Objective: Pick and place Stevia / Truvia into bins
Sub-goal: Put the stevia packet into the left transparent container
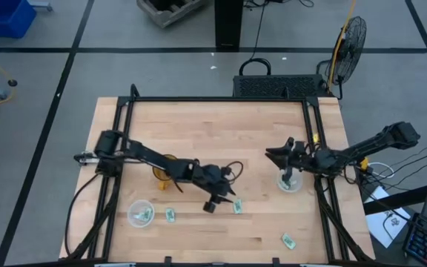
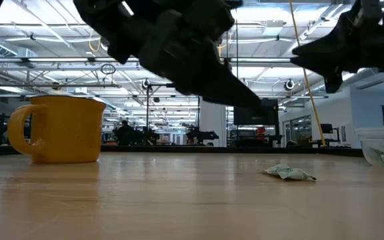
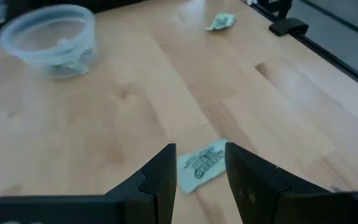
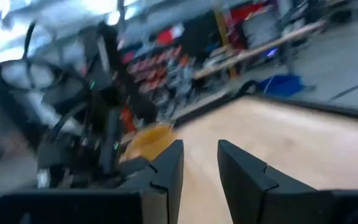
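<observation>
My left gripper (image 1: 215,202) is open and low over the table near the middle. A pale green and white sachet (image 3: 201,163) lies flat on the wood just past its fingertips; it also shows in the high view (image 1: 237,207). My right gripper (image 1: 279,157) is open and empty, raised beside the right clear bin (image 1: 289,182). The left clear bin (image 1: 140,214) holds a sachet. Two more sachets lie flat on the table, one (image 1: 170,215) by the left bin and one (image 1: 288,239) near the front edge.
An amber cup (image 1: 161,167) stands under the left arm, behind its gripper; it also shows in the low view (image 2: 60,129). The black table frame (image 1: 323,200) runs along the right side. Sachets lie on the wood between the two bins.
</observation>
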Robot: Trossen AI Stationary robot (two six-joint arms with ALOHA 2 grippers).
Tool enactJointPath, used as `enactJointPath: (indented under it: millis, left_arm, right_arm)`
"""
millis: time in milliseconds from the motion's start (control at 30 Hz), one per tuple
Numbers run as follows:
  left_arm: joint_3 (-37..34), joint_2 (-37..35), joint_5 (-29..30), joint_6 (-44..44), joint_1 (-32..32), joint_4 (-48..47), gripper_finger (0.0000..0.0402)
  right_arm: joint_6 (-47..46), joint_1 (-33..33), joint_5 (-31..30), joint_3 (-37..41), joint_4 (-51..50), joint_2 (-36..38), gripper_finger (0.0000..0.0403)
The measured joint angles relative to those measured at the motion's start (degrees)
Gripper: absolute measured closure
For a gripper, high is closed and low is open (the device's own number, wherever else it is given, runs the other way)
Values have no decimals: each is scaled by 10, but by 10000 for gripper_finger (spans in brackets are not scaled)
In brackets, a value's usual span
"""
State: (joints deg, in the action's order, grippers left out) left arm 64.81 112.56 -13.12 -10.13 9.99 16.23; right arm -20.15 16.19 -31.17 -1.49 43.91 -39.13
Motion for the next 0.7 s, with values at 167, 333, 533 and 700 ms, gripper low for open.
enactJointPath:
  millis: [167, 333, 533, 700]
  left_arm:
    - [19, 51, -3, 0, 12, 41, 259]
    - [25, 57, 40, 2, 4, 45, 259]
    - [25, 60, 12, 49, -11, 46, 259]
    - [25, 75, 11, 61, -2, 65, 259]
  right_arm:
    - [66, 5, 54, -28, -16, -2, 314]
    - [123, 20, 41, -71, -39, -7, 326]
    - [148, 21, 42, -101, -64, -14, 332]
    - [167, 15, 40, -115, -65, -15, 332]
